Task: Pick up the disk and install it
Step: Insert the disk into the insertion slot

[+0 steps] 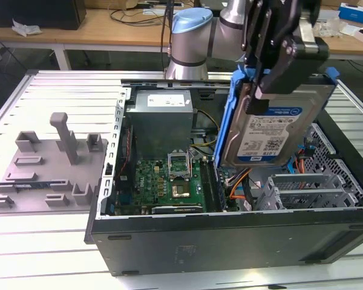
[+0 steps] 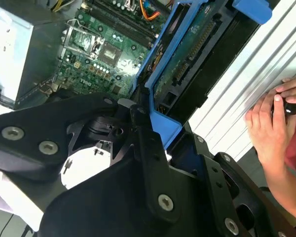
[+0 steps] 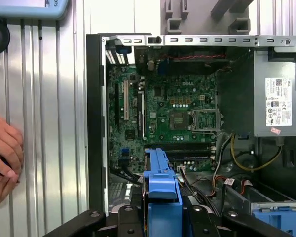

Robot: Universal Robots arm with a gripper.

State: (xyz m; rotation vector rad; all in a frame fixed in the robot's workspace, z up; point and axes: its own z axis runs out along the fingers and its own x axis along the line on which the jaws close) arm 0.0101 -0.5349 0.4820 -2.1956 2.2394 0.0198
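Over on the exterior view's left, a grey fixture plate (image 1: 48,169) with upright posts lies on the slatted metal table (image 1: 42,248). Further right I see the open computer case (image 1: 230,241), lying on its side, with the grey power-supply box (image 1: 163,118) at its back and the green motherboard (image 1: 169,178) in front of that. Toward the upper right of that frame, the gripper (image 1: 257,96) is clamped on the disk (image 1: 275,130) — one black finger (image 1: 258,106) presses against the labelled face. The drive hangs nearly upright and a little tilted in its blue carrier frame, over the case's right half, with the perforated drive cage (image 1: 317,190) lower in the frame. In both wrist views I see the blue frame gripped between the fingers, and a person's hand (image 3: 2,158) is at the table beside the case.
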